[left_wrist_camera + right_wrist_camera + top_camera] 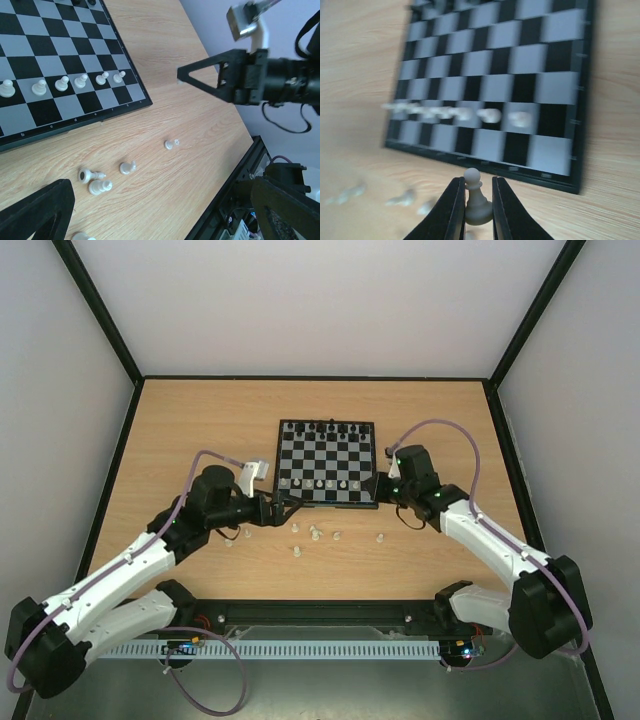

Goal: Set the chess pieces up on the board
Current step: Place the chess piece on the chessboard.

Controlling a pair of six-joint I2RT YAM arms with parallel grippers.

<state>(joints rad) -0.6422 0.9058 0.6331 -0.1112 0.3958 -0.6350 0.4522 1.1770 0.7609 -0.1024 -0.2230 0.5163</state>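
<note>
Near-right corner of board [335, 462]: right gripper [385, 484] clenched on one white pawn [477, 195], which stands upright between the fingers over bare table [200, 420], just short of the rim. Left gripper [285, 507] at the near-left corner, fingers spread wide, holding nothing, low over the wood.

On board: row of white pawns [62, 83] on the second rank from the near side. The square at that row's right end looks bare in the right wrist view. Near rank open, middle squares open. Black pieces [330, 427] along the far rank.

Off board: loose white pieces [315, 532] scattered on the table near the board's near rim, closer to the arm bases than either gripper. One lies on its side. One [171, 144] sits apart to the right, and one more stands beside the left arm.

Edges: black frame [110, 470] round the table, pale walls [60, 390] close behind and at both sides. Bare wood left, right and beyond the board. Purple cable [440, 425] loops off the right wrist, beside the board's right edge.
</note>
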